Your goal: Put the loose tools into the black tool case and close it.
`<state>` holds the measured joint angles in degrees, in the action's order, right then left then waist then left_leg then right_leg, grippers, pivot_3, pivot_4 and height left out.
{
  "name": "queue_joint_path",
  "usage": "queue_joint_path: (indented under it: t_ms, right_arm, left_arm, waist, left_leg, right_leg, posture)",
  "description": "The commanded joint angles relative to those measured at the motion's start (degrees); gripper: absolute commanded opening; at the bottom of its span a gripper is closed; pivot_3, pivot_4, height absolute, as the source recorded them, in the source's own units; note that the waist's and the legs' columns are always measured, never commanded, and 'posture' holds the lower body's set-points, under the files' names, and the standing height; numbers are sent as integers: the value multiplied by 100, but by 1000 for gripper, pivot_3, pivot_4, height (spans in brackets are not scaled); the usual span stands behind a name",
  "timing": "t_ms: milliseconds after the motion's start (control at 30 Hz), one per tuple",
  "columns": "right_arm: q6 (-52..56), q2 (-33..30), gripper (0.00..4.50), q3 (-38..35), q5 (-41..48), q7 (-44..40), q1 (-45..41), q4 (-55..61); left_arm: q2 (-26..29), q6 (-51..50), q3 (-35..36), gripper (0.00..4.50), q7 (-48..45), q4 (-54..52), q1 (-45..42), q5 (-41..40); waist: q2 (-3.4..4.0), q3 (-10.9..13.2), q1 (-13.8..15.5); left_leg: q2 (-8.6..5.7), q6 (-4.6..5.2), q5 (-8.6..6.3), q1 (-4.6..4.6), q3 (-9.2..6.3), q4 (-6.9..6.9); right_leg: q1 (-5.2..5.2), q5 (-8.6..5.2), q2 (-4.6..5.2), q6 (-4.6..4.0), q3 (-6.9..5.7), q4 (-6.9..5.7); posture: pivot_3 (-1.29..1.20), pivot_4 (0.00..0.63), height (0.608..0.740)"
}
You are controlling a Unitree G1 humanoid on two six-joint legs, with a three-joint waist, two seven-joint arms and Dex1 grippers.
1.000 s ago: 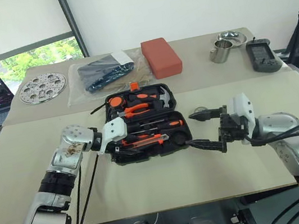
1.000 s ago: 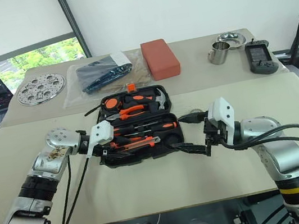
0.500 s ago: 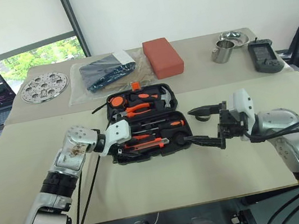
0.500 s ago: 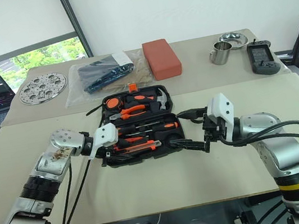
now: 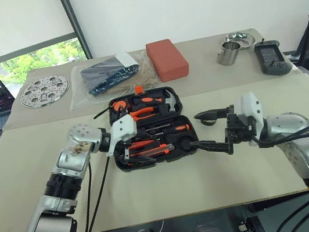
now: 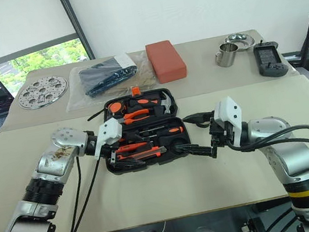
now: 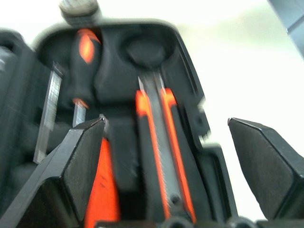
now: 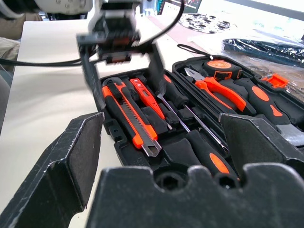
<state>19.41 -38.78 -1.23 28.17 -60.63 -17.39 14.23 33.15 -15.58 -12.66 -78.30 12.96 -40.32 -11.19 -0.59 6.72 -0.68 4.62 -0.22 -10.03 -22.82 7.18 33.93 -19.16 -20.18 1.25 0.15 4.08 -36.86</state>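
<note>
Left gripper (image 5: 134, 150) now spread wide and lifted clear above utility knife (image 8: 130, 115), newly seated in black tool case (image 5: 170, 97) at table centre. Right gripper (image 5: 211, 130) wide, empty, beside case. Putting in the loose round piece likely next.

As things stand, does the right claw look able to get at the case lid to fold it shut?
Probably yes. The right claw is open at the case's right edge, and the lid lies flat just beyond it with nothing between; the left claw hangs open over the near half.
</note>
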Motion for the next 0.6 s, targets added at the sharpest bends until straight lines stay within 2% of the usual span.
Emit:
queue_joint_path:
  t_ms: [33, 100, 400, 433, 600]
  right_arm:
    - [-77, -4, 4500, -79, 23, 33, -53, 123]
    - [-101, 7, 4500, -69, 13, 21, -55, 106]
    - [-194, -13, 4500, -105, -11, -32, 30, 67]
    - [-204, -15, 4500, -109, -15, -38, 37, 61]
    - [-288, -23, 4500, -129, -48, -82, 68, -11]
  left_arm:
    - [-83, 90, 184, 4217, 222, 74, -135, -61]
    - [-79, 255, 81, 3764, 186, 177, -54, 28]
    - [-249, 789, 57, 256, -129, 884, 211, -33]
    - [-263, 892, 43, 50, -158, 1014, 212, 5]
    - [-367, 1323, -24, 50, -235, 1455, 231, 139]
  waist:
    - [1, 0, 0]
    - [1, 0, 4]
    - [1, -1, 3]
    - [1, 0, 3]
    - [1, -1, 4]
  left_leg:
    - [0, 0, 0, 0, 0, 0]
    - [-1, -1, 0, 1, 0, 0]
    - [-1, -2, 1, 1, 1, 2]
    - [-1, -2, 1, 0, 1, 2]
    - [-1, -1, 1, 0, 1, 2]
  right_leg:
    - [0, 0, 0, 0, 0, 0]
    - [1, 0, 1, 0, 0, 0]
    - [2, 0, 1, 0, -1, -1]
    - [1, 0, 1, 0, -1, 0]
    - [1, 0, 0, 0, -1, 0]
  posture:
    - [0, 150, 740]
    - [0, 150, 740]
    - [0, 150, 740]
    - [0, 150, 740]
    - [0, 150, 740]
